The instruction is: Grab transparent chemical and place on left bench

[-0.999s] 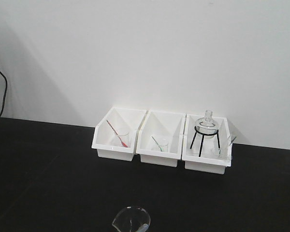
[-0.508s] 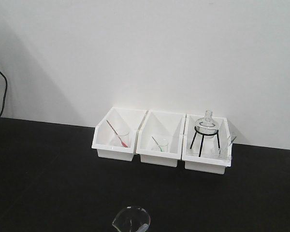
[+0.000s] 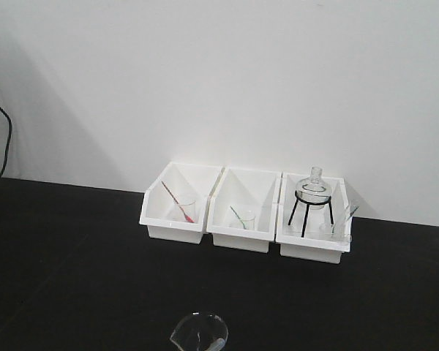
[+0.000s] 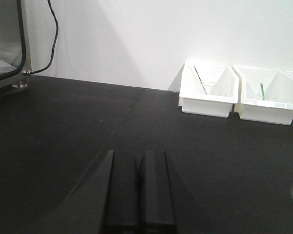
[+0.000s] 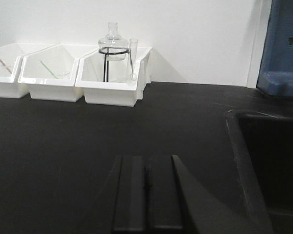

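Black left bench (image 3: 73, 278) carries three white bins (image 3: 239, 212), one beaker (image 3: 199, 333); both jaws clenched, empty.

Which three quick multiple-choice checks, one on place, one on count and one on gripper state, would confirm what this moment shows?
1. Where does the round flask on the black stand sit?
A. left bin
B. middle bin
C. right bin

2. How many white bins stand against the wall?
A. two
B. three
C. four

3. How do both grippers look?
A. shut, holding nothing
B. wide open
C. shut on a beaker

Answers:
1 C: the flask stands in the right bin.
2 B: the left bin, middle bin and right bin form one row.
3 A: the left gripper and right gripper show fingers pressed together, nothing between.
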{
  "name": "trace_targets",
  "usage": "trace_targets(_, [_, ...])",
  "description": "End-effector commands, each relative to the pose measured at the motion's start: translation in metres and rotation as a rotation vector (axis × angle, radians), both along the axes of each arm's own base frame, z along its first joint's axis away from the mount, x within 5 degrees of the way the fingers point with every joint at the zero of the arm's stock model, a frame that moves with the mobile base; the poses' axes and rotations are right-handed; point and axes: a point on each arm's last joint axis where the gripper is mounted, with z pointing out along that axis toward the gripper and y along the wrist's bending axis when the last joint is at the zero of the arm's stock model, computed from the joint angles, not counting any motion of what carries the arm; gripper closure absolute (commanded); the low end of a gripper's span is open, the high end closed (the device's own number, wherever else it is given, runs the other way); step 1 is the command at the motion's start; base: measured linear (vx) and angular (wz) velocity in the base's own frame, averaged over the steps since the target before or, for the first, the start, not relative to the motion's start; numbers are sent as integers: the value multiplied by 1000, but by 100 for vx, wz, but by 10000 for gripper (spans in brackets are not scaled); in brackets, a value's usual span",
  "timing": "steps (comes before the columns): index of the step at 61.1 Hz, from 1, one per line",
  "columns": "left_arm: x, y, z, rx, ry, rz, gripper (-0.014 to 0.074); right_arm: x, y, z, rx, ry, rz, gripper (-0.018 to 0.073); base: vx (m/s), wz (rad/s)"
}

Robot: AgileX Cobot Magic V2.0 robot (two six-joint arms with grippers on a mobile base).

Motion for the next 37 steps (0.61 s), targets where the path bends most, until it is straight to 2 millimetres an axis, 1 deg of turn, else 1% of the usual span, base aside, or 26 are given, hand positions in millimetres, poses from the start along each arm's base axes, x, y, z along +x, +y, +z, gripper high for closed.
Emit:
trace_targets(1, [-1,0,3,-14,-81,-1,600,0,0,5,-4,-82,-1,566,0,0])
trace_targets(37, [-1,0,3,-14,-81,-1,600,0,0,6,-5,-82,-2,566,0,0])
